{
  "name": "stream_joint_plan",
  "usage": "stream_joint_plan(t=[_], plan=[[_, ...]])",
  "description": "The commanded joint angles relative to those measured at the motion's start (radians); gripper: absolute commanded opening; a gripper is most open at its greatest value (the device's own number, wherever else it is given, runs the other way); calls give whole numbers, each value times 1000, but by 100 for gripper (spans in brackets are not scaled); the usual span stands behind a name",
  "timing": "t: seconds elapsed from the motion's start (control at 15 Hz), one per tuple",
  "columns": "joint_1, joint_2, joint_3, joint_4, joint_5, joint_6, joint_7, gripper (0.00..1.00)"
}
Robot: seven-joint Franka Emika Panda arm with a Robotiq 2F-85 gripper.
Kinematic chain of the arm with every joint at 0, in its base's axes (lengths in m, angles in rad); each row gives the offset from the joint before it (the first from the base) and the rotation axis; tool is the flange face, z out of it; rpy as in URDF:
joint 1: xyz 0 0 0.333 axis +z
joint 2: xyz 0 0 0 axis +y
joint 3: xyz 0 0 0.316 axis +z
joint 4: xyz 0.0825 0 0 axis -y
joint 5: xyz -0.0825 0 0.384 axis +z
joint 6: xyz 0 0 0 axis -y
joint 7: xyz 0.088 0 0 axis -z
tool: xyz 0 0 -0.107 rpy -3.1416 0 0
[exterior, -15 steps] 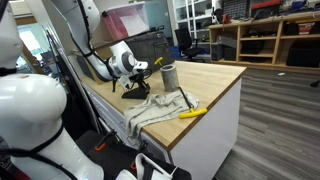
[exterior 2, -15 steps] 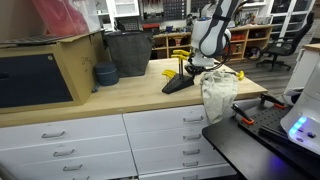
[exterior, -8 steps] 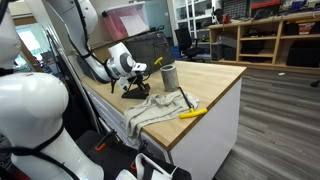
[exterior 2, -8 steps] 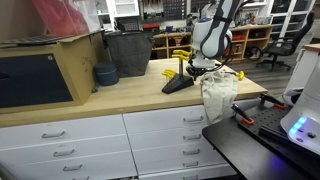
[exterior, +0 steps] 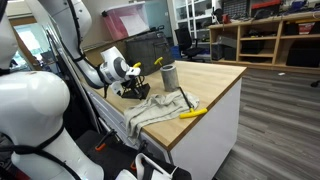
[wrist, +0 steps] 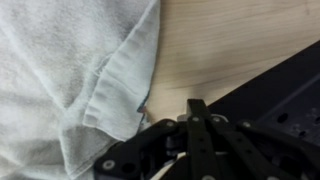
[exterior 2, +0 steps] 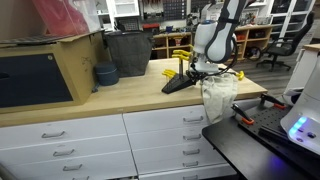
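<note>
— It's a workshop: shelving and office chairs at the back, and a long wooden countertop [exterior 2: 110, 98] over white drawers. How is the arm [exterior 2: 215, 38] standing?

— It reaches in from above and folds down at the wrist, so the gripper [exterior 2: 205, 70] points nearly straight at the wood. In an exterior view the round white wrist joint sits just above it, cocked slightly to one side.

— Are the jaws apart?

— No, they're pressed together. From the wrist view the two dark fingers [wrist: 195, 118] meet in a single ridge, and I can see nothing pinched between them.

— What's nearest to it?

— A grey towel [wrist: 60, 70]. Its hemmed corner lies just beside the fingertips. I can't tell whether they touch, since it's too close. From the gripper the cloth spreads across the counter and hangs over the edge, which shows in both exterior views.

— And on the other side?

— A black base [wrist: 290, 85] lies flat on the wood, right against the gripper and opposite the towel. It looks like part of a low stand.

— Anything else around?

— A metal cup [exterior: 168, 76] stands upright a little beyond the gripper, apart from it. A yellow tool [exterior: 192, 113] lies on the towel near the counter's edge, farther off. Well away along the counter there's a black bin [exterior 2: 128, 52] with a blue tub [exterior 2: 105, 74] beside it.
</note>
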Motion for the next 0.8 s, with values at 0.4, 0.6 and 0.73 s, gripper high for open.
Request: stream_joint_plan(t=[0.4,0.6,0.73], plan=[[377,117,-254,-14,-31,218,-6,0],[446,196,-281,-13,-10,256,-5,0],[501,227,-337,-14,13,289,-10,0]])
